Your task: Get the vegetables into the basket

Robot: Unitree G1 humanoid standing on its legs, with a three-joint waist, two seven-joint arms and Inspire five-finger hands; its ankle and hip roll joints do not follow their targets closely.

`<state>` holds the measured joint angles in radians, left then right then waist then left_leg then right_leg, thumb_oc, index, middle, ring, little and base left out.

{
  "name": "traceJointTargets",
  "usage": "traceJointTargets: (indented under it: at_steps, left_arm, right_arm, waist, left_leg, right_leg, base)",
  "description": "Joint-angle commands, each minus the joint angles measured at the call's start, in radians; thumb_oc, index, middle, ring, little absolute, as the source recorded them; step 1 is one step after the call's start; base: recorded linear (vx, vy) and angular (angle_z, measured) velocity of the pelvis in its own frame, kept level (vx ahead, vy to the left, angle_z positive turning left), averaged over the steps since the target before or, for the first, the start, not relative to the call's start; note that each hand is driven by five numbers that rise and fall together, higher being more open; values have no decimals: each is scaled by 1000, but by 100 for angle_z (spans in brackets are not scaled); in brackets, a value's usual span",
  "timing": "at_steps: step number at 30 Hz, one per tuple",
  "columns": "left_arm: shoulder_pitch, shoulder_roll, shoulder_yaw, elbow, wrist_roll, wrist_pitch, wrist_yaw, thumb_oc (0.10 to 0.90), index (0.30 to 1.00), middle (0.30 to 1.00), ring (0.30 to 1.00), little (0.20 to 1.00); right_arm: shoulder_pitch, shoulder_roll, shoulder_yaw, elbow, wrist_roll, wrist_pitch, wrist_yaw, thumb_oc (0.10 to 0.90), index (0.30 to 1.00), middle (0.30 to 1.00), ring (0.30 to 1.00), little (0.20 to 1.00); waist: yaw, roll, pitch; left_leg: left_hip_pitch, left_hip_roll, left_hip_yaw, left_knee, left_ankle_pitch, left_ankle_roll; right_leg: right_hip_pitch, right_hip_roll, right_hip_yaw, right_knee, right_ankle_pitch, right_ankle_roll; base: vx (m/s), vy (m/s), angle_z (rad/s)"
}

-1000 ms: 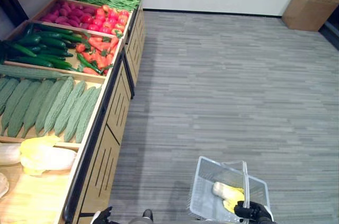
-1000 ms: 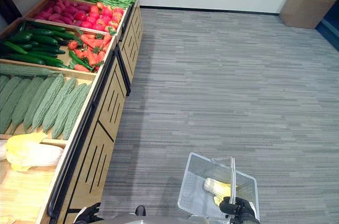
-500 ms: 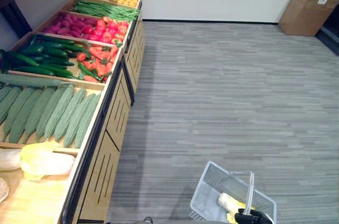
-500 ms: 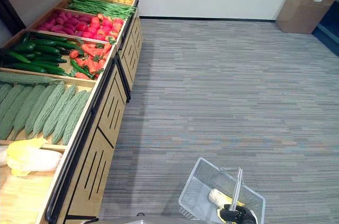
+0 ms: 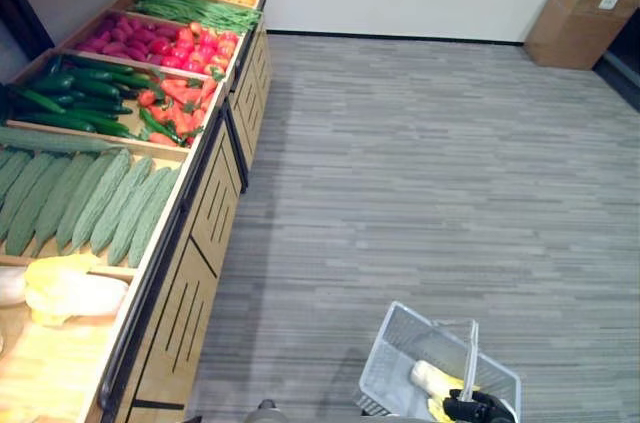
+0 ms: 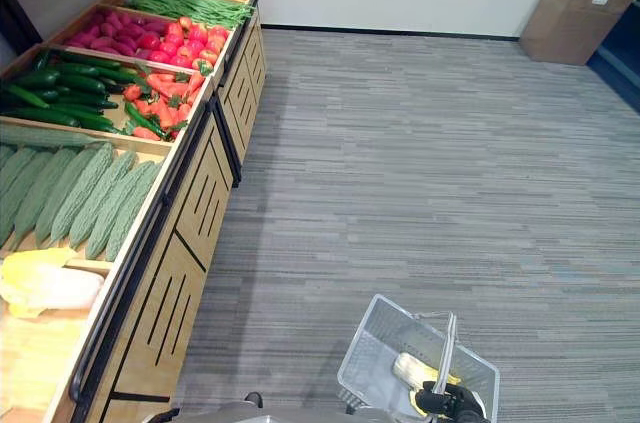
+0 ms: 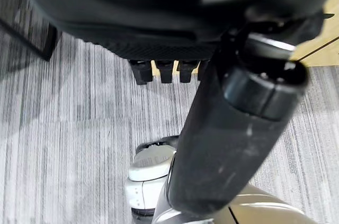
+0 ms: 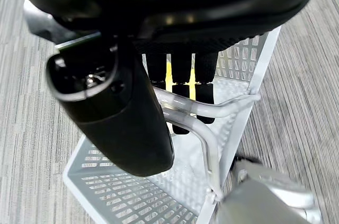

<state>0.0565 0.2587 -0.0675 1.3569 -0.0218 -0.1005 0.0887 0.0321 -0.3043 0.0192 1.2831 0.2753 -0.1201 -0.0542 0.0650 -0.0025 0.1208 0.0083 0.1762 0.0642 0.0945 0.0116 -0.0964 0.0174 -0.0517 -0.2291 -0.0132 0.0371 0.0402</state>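
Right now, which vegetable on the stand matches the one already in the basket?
Follow the wooden stand to its nearest bins. Just past the ridged green bitter gourds lies a pale cabbage. Its yellow-and-white leaves set it apart from its green neighbours.

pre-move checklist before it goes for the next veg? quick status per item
1. Right hand curled round the basket handle: ok.
2. Basket carried upright over the floor, to the right of the stand: ok.
3. Basket holds a pale yellow-tipped vegetable with room beside it: ok.
4. Left hand holds nothing and hangs low over the floor; its fingers are open: ok.
5. Produce within sight: cabbages in the nearest bin, bitter gourds in the next: ok.
6. Left hand near the produce stand: not ok, it is not yet over any bin.
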Motion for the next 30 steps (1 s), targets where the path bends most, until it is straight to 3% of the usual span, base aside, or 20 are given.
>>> traceJointTargets:
  at_steps: [1,3,5,9,15,20,23,24,25,27,28,30]
  left_arm:
    - [-34,12,3,10,-26,-10,23,900,1000,1000,1000,1000]
    - [-40,13,-2,13,-29,-12,27,900,1000,1000,1000,1000]
    - [-45,14,-14,12,-24,-15,32,900,1000,1000,1000,1000]
    - [-42,15,-16,11,-15,-16,33,900,1000,1000,1000,1000]
    - [-26,24,-24,20,14,-16,24,900,1000,1000,1000,1000]
    - [-38,39,-25,8,13,-17,24,900,1000,1000,1000,1000]
    - [-46,51,-34,-4,22,-17,27,900,1000,1000,1000,1000]
    - [-54,62,-41,-8,27,-16,28,900,1000,1000,1000,1000]
    - [-61,73,-42,-10,25,-13,29,900,1000,1000,1000,1000]
    - [-67,76,-44,-10,27,-12,29,900,1000,1000,1000,1000]
    - [-72,79,-33,-2,15,-12,32,900,1000,1000,1000,1000]
    - [-77,77,-24,8,8,-12,34,900,1000,1000,1000,1000]
  right_arm:
    - [-38,-87,17,-32,-8,-48,-33,400,300,300,300,300]
    - [-42,-97,20,-34,-17,-48,-38,400,300,300,300,300]
    - [-49,-104,25,-53,-21,-53,-48,400,300,300,300,300]
    - [-58,-98,39,-61,-25,-55,-45,400,300,300,300,300]
    - [-47,-67,44,-69,-32,-50,-33,400,300,300,300,300]
    - [-64,-44,44,-71,-21,-45,-26,400,300,300,300,300]
    - [-72,-43,46,-81,-18,-46,-28,400,300,300,300,300]
    - [-86,-43,53,-93,-16,-48,-26,400,300,300,300,300]
    - [-91,-46,56,-110,-8,-53,-26,400,300,300,300,300]
    - [-95,-46,58,-115,-8,-53,-27,400,300,300,300,300]
    - [-97,-44,66,-128,-14,-52,-26,400,300,300,300,300]
    - [-102,-46,65,-127,-16,-52,-27,400,300,300,300,300]
  waist:
    - [-4,-41,27]
    - [-3,-35,23]
    - [8,-25,23]
    - [29,-26,24]
    - [43,-59,-12]
    - [54,-85,-25]
    - [52,-84,-22]
    - [42,-75,-2]
    - [28,-56,24]
    - [22,-48,38]
    - [5,-41,52]
    - [-4,-46,58]
  left_leg:
    - [-93,-13,-95,27,80,-30]
    - [-118,-21,-103,-17,103,-22]
    - [-183,-18,-100,-99,174,-26]
    - [-196,-32,-120,-105,185,-31]
    - [-194,-79,-75,-18,105,16]
    - [-198,-122,-32,38,31,56]
    - [-182,-138,-26,26,18,81]
    - [-161,-144,-22,17,12,104]
    - [-132,-145,-33,12,2,118]
    - [-116,-147,-40,15,-7,123]
    - [-68,-151,-45,4,-26,120]
    - [-35,-152,-59,-5,-41,104]
  right_leg:
    - [35,-42,23,43,-58,34]
    - [41,-42,19,39,-62,37]
    - [53,-32,25,37,-82,40]
    - [85,-28,61,36,-101,43]
    - [128,-93,102,43,-119,73]
    - [98,-152,140,66,-71,119]
    - [45,-160,156,171,-27,131]
    - [-43,-149,173,326,50,135]
    - [-110,-126,190,448,82,133]
    - [-142,-123,181,484,79,126]
    - [-190,-138,144,428,52,108]
    - [-198,-154,132,302,50,109]
  base:
    - [41,1,5]
    - [100,25,10]
    - [193,84,13]
    - [181,86,-33]
    - [224,187,-27]
    - [167,194,-18]
    - [93,182,-19]
    - [79,261,-20]
    - [38,193,-20]
    - [137,80,1]
    - [290,3,14]
    - [304,-127,-1]
